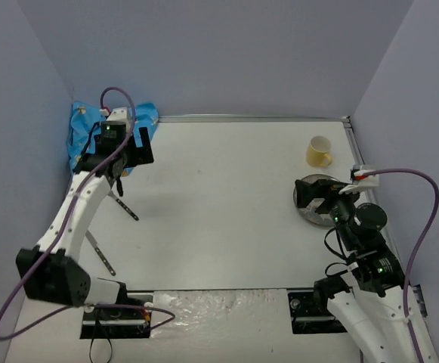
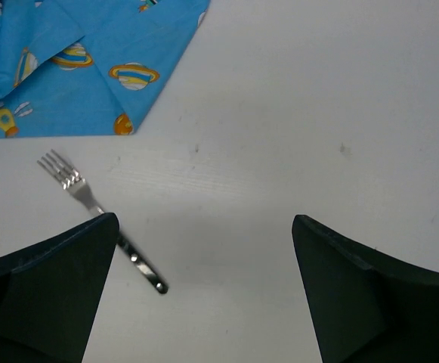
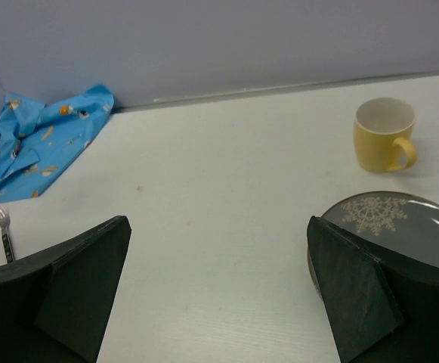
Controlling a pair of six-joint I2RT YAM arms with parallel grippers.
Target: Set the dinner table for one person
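Note:
The white dinner table [image 1: 227, 197] bears a silver fork [image 1: 125, 206] at the left, and a second slim piece of cutlery [image 1: 100, 253] lies nearer to me. My left gripper [image 1: 121, 162] hovers open and empty beside the blue cartoon-print cloth [image 1: 83, 128]. In the left wrist view the fork [image 2: 91, 200] lies by the left finger [image 2: 45, 295], untouched. A yellow mug [image 1: 319, 152] stands at the far right. A grey snowflake plate [image 1: 321, 212] lies under my right gripper [image 1: 310, 195], which is open and empty. The right wrist view shows the mug [image 3: 384, 134] and the plate [image 3: 400, 227].
The blue cloth [image 2: 75, 60] is bunched in the far left corner against the grey walls. A thin metal strip [image 1: 249, 118] runs along the table's far edge. The arm bases and cables sit at the near edge.

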